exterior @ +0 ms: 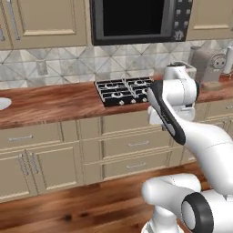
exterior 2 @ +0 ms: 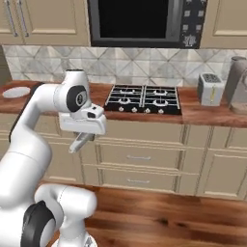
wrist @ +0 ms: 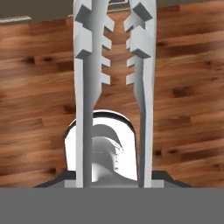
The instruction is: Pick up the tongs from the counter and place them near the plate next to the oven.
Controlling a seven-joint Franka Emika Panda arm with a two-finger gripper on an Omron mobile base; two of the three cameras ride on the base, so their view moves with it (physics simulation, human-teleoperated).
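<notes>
Tongs (wrist: pixel 113 70), stiff, light and slippery, hang clamped in the end effector (exterior 2: pixel 79 142), toothed tips toward 12 o'clock.

The plate (exterior: pixel 2 103) is cut by the frame edge.

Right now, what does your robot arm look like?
My arm is smooth, shiny white with rounded, tube-shaped segments. Its joints have black bands and round dark caps, one on the elbow. The hand is a boxy white block, and my base is rounded white too.
</notes>
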